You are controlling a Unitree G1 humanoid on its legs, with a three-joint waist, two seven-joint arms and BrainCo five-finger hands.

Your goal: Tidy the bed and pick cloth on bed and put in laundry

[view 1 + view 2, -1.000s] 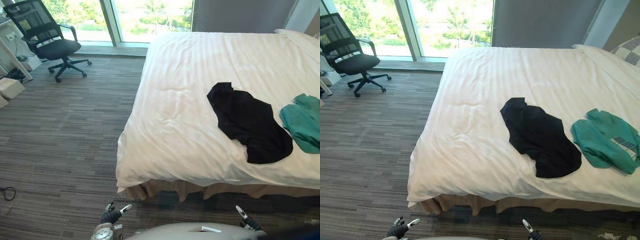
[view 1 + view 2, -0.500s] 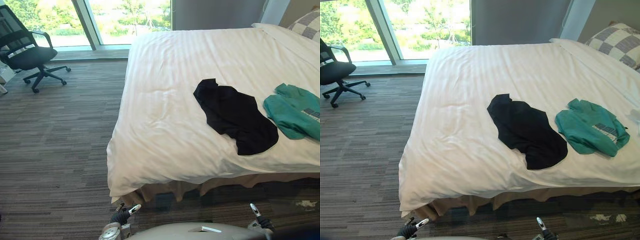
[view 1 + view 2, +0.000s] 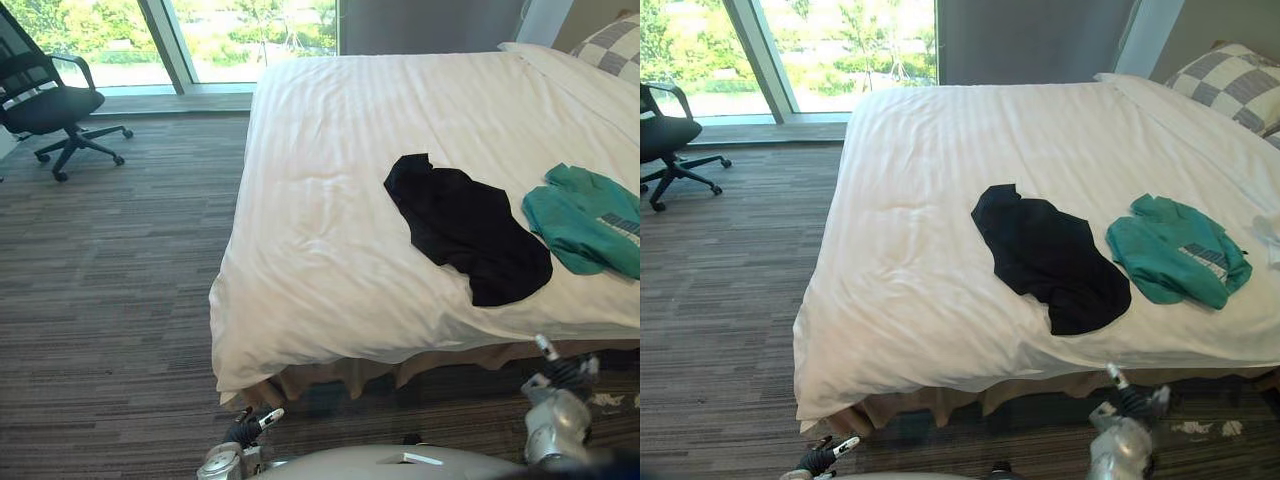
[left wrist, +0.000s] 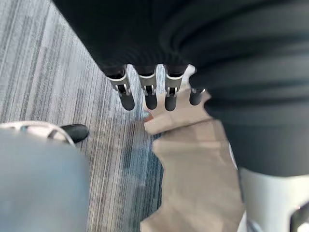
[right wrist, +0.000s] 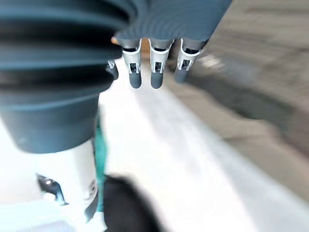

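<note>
A limp black cloth garment (image 3: 465, 230) lies flat on the white-sheeted bed (image 3: 330, 200), close to its near edge. It looks soft and light, so pinch a wrinkle. The left hand (image 3: 242, 431) and right hand (image 3: 558, 374) hang below that edge, fingers straight and empty.

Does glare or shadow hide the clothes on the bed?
No. Left eye view: window glares bright, but black cloth and green cloth lie on the evenly lit bed. Right eye view: shadow darkens the floor below the bed's edge, near the right hand.
</note>
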